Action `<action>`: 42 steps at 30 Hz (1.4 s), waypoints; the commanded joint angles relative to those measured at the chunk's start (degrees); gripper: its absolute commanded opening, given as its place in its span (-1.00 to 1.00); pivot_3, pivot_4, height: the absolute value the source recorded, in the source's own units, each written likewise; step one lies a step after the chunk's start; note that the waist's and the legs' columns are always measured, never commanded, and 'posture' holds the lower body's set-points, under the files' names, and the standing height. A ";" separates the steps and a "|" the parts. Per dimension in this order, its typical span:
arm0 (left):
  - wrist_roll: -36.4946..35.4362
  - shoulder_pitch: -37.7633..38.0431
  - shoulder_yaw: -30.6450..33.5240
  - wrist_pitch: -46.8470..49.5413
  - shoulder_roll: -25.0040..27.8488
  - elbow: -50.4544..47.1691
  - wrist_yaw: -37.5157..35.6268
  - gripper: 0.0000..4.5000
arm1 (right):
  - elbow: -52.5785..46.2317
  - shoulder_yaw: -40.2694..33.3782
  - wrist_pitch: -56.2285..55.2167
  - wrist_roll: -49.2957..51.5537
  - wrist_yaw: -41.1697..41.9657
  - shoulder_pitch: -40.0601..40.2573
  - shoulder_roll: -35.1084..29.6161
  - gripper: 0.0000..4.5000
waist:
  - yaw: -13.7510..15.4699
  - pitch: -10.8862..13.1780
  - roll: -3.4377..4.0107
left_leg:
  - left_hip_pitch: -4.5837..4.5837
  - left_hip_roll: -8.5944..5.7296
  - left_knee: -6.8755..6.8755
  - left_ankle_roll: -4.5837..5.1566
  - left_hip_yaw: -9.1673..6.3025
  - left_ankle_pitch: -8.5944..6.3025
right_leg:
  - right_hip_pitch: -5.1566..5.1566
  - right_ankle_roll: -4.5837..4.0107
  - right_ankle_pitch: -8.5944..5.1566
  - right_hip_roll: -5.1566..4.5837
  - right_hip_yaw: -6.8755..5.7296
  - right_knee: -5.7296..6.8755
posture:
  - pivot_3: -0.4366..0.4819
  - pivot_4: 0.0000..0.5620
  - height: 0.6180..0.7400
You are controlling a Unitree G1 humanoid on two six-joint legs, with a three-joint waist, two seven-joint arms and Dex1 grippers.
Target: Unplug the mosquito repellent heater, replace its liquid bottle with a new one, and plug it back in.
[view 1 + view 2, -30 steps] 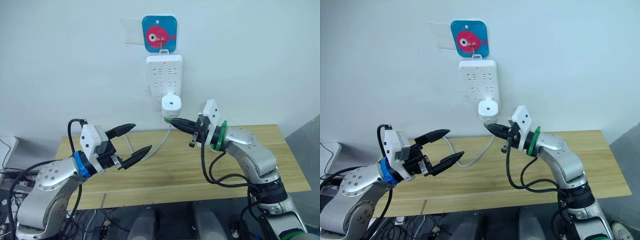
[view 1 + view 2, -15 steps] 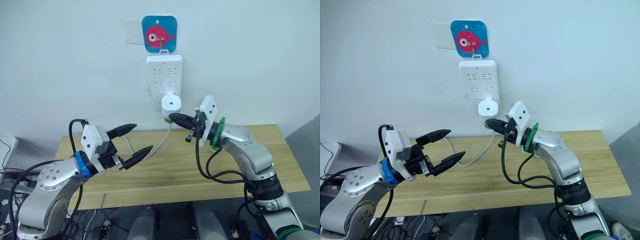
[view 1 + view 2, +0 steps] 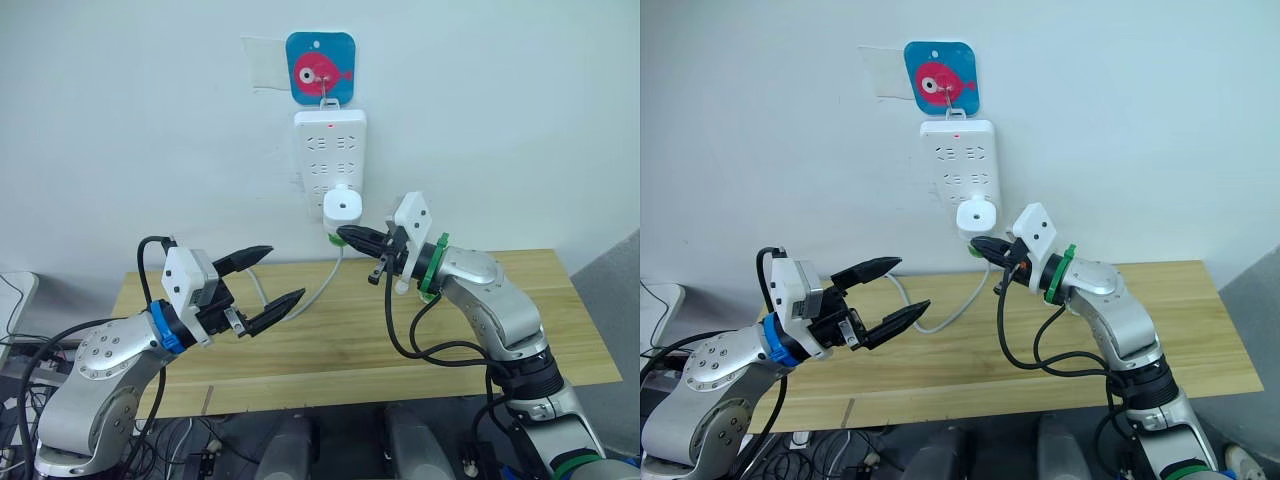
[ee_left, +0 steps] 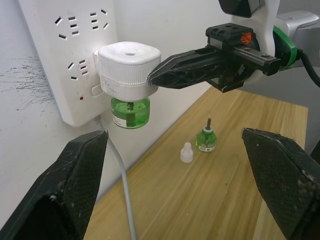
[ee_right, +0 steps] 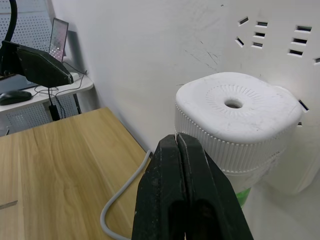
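The white mosquito repellent heater [image 3: 342, 206] is plugged into the wall power strip [image 3: 330, 150], with a green bottle [image 4: 130, 111] screwed in below it. My right gripper [image 3: 343, 235] is shut with nothing in it. Its tip is at the heater's ribbed side, just above the bottle; I cannot tell if it touches. A second small green bottle [image 4: 205, 139] stands on the table under my right arm with a wick sticking up, and a white cap [image 4: 186, 152] lies beside it. My left gripper [image 3: 285, 273] hangs open over the table's left part, pointing at the heater.
A fish-shaped hook plate [image 3: 320, 67] holds the power strip on the white wall. The strip's white cable [image 3: 322, 288] runs down across the back of the wooden table [image 3: 360, 345]. A desk with a mouse [image 5: 15, 96] stands off to the side.
My right gripper has barely moved, staying shut. The left arm has barely moved.
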 commanded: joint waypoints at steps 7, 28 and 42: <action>0.19 0.02 -0.56 -1.63 0.22 -0.04 -0.41 1.00 | -1.96 -1.45 -0.77 -0.42 0.07 0.17 -1.81 -0.99 | 0.04 0.00 0.00 | 0.00 -0.01 0.00 0.00 0.00 0.00 | 0.00 0.00 0.00 0.00 0.00 -0.01 | -0.06 -0.23 1.00; 0.46 0.17 -1.10 -2.17 0.50 0.11 -0.51 1.00 | -3.16 -2.56 1.68 1.94 -1.12 0.47 -0.99 -0.99 | -0.01 0.00 0.00 | -0.01 0.02 -0.05 -0.01 0.00 0.00 | -0.02 -0.01 0.00 0.02 0.01 -0.06 | -0.06 -0.27 1.00; 0.51 0.17 -1.35 -1.85 0.36 -0.23 -0.02 1.00 | -4.55 -4.08 7.08 4.92 -4.41 -0.42 1.30 -0.99 | -0.03 0.00 0.00 | -0.01 0.02 -0.05 -0.01 -0.01 0.00 | -0.02 -0.01 0.00 0.02 0.00 -0.06 | -0.06 -0.25 1.00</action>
